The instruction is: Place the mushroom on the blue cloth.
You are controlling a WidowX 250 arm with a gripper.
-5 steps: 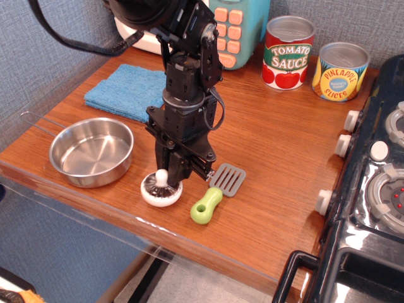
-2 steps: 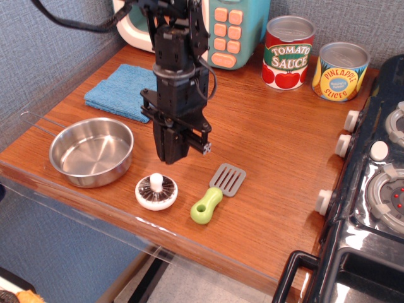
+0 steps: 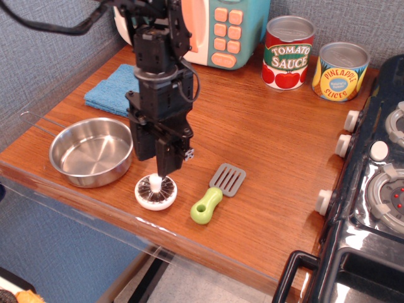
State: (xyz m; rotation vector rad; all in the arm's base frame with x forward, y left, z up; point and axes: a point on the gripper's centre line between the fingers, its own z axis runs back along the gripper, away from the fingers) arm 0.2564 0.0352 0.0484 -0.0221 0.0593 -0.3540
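The mushroom point(image 3: 156, 193) lies near the table's front edge with its dark gilled face up and its short white stem stub pointing up. My gripper point(image 3: 153, 166) hangs straight over it with its fingers pointing down. The jaws stand a little apart, and the tips are just above the stem stub and hold nothing. The blue cloth point(image 3: 115, 92) lies flat at the back left of the table, behind the arm and partly hidden by it.
A steel pan point(image 3: 92, 152) sits left of the mushroom. A green-handled grey spatula point(image 3: 218, 192) lies to its right. A toy microwave point(image 3: 221, 28) and two cans point(image 3: 288, 53) stand at the back. A toy stove point(image 3: 372, 189) is at the right.
The gripper lifted off the mushroom, moved back and left, then came down again over it. The mushroom stayed on the table, shifted slightly left.
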